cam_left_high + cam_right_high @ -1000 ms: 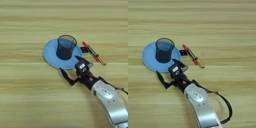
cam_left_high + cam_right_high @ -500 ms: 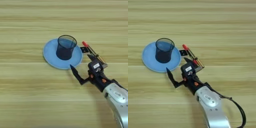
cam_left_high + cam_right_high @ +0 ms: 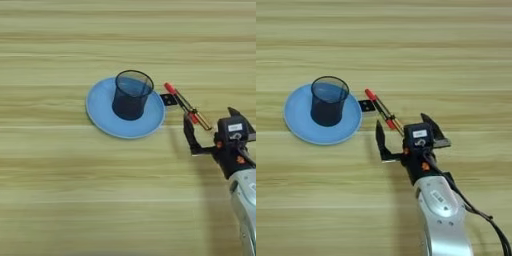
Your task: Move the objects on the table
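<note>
Objects clustered mid-table on a broad light wooden table with horizontal plank grain filling both views; no room visible beyond the boards. Round light-blue plate lying flat left of centre, with a dark mesh cup standing upright on it, toward its upper middle. Small black-and-white block just beside the plate's right rim, touching or nearly so. Red-capped marker and thin yellow-handled screwdriver lying side by side in a diagonal from upper left to lower right, red cap nearest the block; too close together to say which lies above the other. Right gripper reaching in from the bottom edge on a silver forearm, black fingers spread wide apart and gripping nothing, left finger below the marker, right finger to the right of the screwdriver's lower end, that end lying between them. Dark cable trailing beside the forearm.
</note>
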Motion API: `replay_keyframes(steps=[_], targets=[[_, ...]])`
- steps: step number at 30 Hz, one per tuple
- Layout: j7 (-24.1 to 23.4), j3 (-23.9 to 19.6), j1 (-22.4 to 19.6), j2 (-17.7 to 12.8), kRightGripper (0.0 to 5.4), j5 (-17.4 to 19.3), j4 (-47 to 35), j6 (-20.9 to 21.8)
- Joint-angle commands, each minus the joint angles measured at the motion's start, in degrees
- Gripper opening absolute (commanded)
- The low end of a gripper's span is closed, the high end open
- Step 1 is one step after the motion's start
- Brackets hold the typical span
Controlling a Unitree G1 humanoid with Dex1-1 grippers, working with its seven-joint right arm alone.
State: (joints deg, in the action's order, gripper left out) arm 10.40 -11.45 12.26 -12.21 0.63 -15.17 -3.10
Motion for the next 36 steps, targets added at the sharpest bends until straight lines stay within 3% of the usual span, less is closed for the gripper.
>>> replay_keyframes(steps=[1, 5, 8, 17, 27, 36], targets=[[-3.7, -0.5, -3.4, -0.4, 5.35, -2.9, 1.8, 3.2], [-6.6, -0.3, -4.5, -0.1, 5.35, -5.5, 6.3, 4.0], [-6.8, -0.1, -5.3, -0.1, 5.35, -5.3, 9.4, 4.6], [-6.3, -1.0, -7.9, -0.4, 5.35, -3.0, 17.2, 6.4], [-4.5, -4.5, -11.5, -1.9, 5.35, 2.0, 26.5, 8.7], [-2.0, -4.4, -13.8, -2.7, 5.35, 3.9, 31.8, 11.1]])
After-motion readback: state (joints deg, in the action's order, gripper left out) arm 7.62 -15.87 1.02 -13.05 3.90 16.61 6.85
